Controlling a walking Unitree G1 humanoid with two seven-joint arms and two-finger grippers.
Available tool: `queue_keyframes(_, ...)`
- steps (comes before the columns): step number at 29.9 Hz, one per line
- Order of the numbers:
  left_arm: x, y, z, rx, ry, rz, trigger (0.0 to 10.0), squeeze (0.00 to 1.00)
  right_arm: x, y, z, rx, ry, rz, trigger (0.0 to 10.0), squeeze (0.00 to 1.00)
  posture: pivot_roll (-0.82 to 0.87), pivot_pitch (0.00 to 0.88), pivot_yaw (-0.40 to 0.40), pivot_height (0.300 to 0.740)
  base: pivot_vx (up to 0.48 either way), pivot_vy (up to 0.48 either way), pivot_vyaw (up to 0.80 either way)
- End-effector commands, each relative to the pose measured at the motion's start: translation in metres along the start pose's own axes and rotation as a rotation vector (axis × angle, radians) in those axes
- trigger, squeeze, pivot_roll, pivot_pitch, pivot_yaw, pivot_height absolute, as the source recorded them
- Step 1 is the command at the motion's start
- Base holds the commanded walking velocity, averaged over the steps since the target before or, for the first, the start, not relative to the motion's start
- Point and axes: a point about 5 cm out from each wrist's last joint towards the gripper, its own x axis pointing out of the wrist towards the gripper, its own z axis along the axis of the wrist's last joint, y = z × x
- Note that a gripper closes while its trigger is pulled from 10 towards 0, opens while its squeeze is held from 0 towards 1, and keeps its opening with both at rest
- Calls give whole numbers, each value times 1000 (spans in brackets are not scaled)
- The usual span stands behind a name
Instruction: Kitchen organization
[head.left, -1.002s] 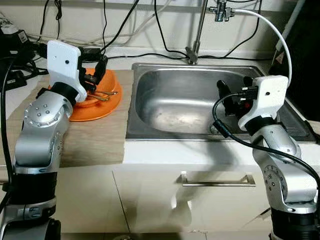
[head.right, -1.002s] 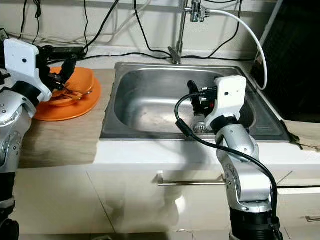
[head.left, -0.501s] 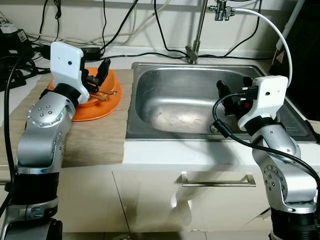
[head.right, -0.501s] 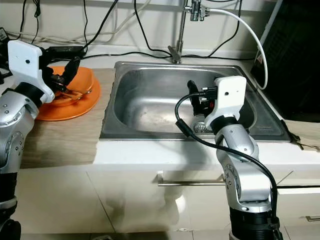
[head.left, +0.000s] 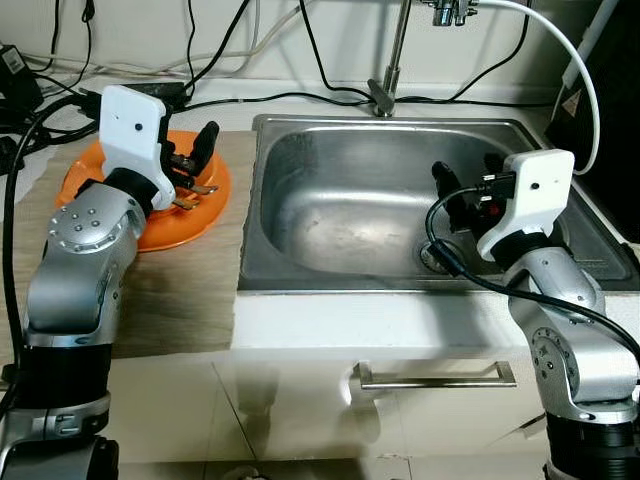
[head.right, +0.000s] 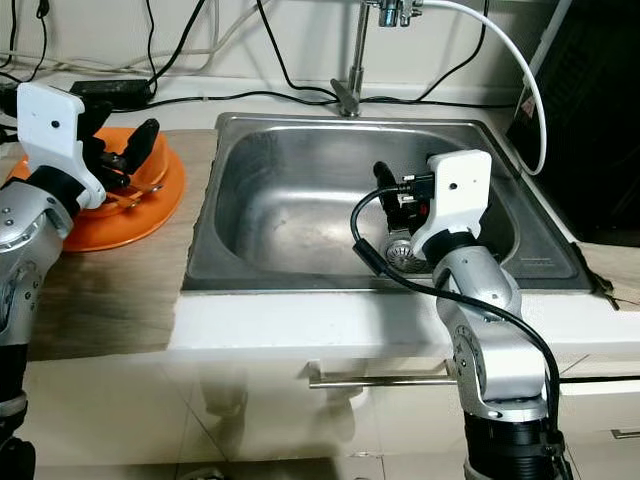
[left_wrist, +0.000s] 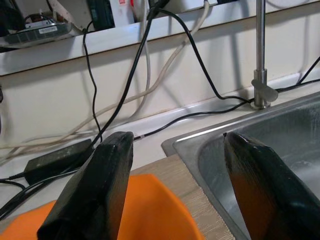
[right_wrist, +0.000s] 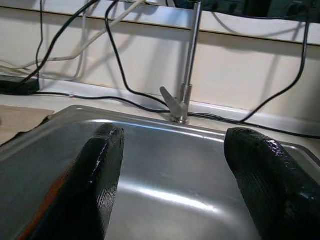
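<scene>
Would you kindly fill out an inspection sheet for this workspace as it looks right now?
Surface: wooden counter left of a steel sink; basin bare, drain visible.
Job's things: orange plate holding an orange bowl and what looks like cutlery.
Clutter: black power adapter and other black devices at the back left of the counter.
Grippers: left claw open above the plate; right claw open over the sink.
Cables: black and white cables along the back wall; white hose from the tap.
Surroundings: cupboard handle below.
</scene>
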Motion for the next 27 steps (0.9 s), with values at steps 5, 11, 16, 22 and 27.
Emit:
queue_keyframes(5,0,2,3,8,-3,-5,10000,0,1,1,-1,11,5,23,10000,0,35,0,-9,740,0,0,0)
queue_keyframes(11,-1,5,3,24,-6,-4,10000,0,1,3,-1,19,2,29,10000,0,37,2,-9,740,0,0,0)
queue_keyframes(16,-6,27,5,36,0,19,10000,0,0,6,-2,27,1,47,10000,0,43,7,-14,740,0,0,0)
queue_keyframes(22,-17,55,8,26,56,-29,10000,1000,2,14,2,32,-12,125,10000,0,54,15,-22,740,0,0,0)
queue_keyframes(27,-36,69,6,20,140,-143,10000,1000,0,35,7,67,-56,332,10000,0,69,18,-32,740,0,0,0)
